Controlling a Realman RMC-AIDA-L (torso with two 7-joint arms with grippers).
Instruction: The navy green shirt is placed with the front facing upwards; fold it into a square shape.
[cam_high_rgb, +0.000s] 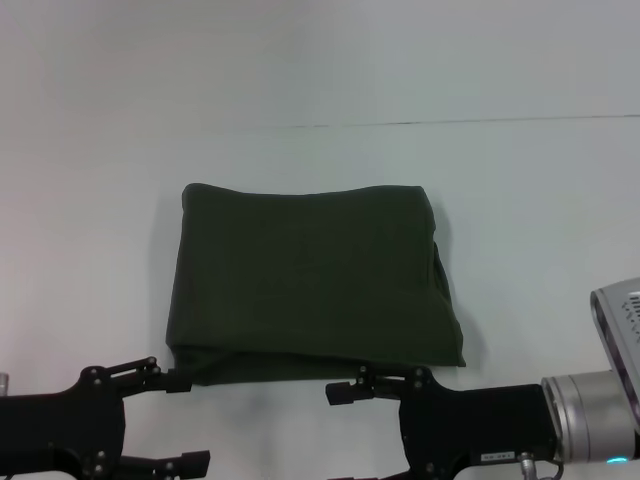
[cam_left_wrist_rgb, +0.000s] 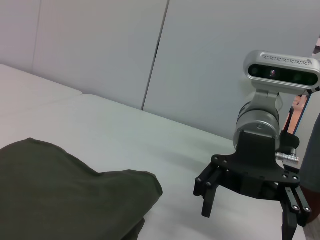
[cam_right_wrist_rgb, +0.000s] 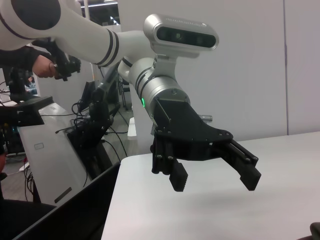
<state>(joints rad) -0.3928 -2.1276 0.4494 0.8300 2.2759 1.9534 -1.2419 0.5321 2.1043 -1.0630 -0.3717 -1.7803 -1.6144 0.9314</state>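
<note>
The navy green shirt (cam_high_rgb: 310, 285) lies folded into a near-square block on the white table (cam_high_rgb: 320, 70), plain green side up, with no lettering showing. Its near edge runs just beyond both grippers. My left gripper (cam_high_rgb: 190, 420) hovers open at the near left, close to the shirt's near-left corner. Open as well, my right gripper (cam_high_rgb: 340, 440) sits at the near right, below the shirt's front edge. The left wrist view shows the shirt (cam_left_wrist_rgb: 65, 195) and the right gripper (cam_left_wrist_rgb: 246, 224) open above bare table. In the right wrist view the left gripper (cam_right_wrist_rgb: 215, 184) hangs open, holding nothing.
A thin seam (cam_high_rgb: 450, 122) crosses the table behind the shirt. Past the table's left edge (cam_right_wrist_rgb: 112, 200) stand a cart with cables (cam_right_wrist_rgb: 95, 130) and a person's hand holding a controller (cam_right_wrist_rgb: 55, 65). Grey wall panels (cam_left_wrist_rgb: 200, 60) stand behind the table.
</note>
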